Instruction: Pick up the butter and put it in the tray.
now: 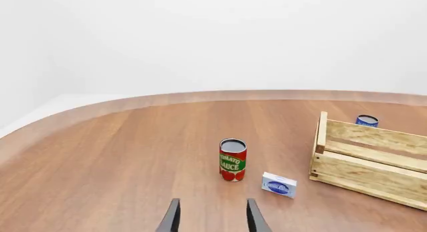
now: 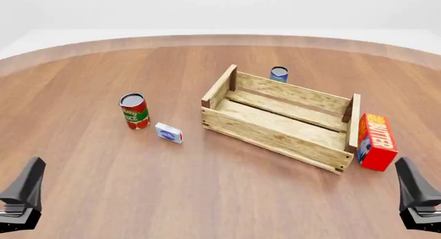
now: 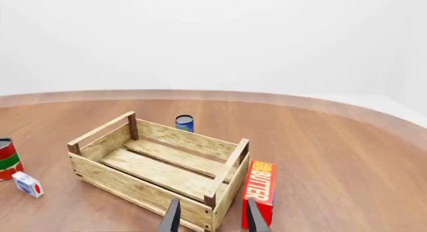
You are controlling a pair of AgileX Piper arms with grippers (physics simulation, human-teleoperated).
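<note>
Left gripper (image 1: 212, 218): it hung low at the near left of the table, fingers apart with nothing between them, well apart from every object.

Tomato sauce can (image 2: 134, 110): it stood upright on the left half of the table, no part of the job.

Small white-and-blue box (image 2: 169, 132): it lay just beside the can on the tray side, a thing not to be confused with the target.

Tray (image 2: 227, 88): the slatted wooden crate sat mid-table, angled, open-topped and with nothing inside it.

Blue can (image 2: 279, 74): it stood just behind the tray's far wall, outside it.

Butter (image 2: 376, 141): the red carton stood on the table outside the tray, just beside its right end wall; whether it touched the slats could not be told.

Right gripper (image 3: 212, 218): it sat at the near right, fingers parted and holding nothing, near the butter but not yet at it.

Step in hand: the approach to the butter, judged to belong to the right arm as the nearer one.

How to do it well: probably come down from above and close across the carton's narrow faces, keeping the inner finger clear of the tray wall, which leaves little room.

Risk: a low sideways approach might knock the carton over or shove the tray.
</note>
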